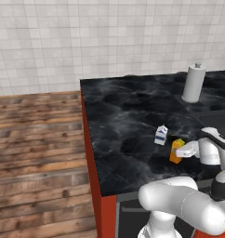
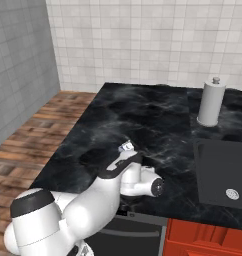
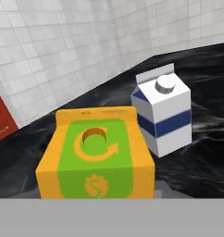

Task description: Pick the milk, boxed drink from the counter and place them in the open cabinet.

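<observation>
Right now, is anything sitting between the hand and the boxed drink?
Nothing visible does. The hand is right against the boxed drink on the counter, and the drink fills the hand view's foreground. The milk stands beside and beyond it, apart.

boxed drink (image 3: 96, 155) markings blurred, no readable text

Kitchen: black marble counter (image 1: 133, 116), tiled wall (image 1: 109, 37).

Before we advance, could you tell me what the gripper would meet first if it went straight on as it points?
Probably the boxed drink, which sits closest in the hand view; the milk stands just behind it.
</observation>
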Robot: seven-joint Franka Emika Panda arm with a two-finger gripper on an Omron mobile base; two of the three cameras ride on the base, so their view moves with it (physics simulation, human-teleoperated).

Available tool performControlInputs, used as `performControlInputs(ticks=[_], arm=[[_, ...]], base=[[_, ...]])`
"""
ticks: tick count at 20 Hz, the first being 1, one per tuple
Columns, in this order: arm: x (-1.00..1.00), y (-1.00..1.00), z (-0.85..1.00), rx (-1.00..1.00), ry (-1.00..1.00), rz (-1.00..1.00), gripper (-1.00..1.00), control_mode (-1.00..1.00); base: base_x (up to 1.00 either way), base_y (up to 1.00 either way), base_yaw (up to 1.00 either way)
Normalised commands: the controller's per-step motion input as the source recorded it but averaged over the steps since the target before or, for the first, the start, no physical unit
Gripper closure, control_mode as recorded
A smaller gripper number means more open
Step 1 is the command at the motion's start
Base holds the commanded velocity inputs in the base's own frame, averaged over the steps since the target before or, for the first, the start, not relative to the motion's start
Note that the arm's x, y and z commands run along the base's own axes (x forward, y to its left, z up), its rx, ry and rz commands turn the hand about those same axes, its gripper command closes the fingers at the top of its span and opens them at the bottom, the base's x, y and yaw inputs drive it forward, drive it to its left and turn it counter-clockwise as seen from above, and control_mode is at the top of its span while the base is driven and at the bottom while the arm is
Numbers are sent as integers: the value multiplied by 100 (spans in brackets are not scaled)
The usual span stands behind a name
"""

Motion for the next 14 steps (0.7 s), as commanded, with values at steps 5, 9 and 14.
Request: performControlInputs(ticks=[5, 9, 14], arm=[[0, 0, 21, 0, -3, 0, 100, -100], [-6, 0, 68, 0, -13, 0, 100, -100], [-13, 0, 85, 2, -18, -1, 100, -100]], base=[[0, 0, 0], [0, 0, 0], [0, 0, 0]])
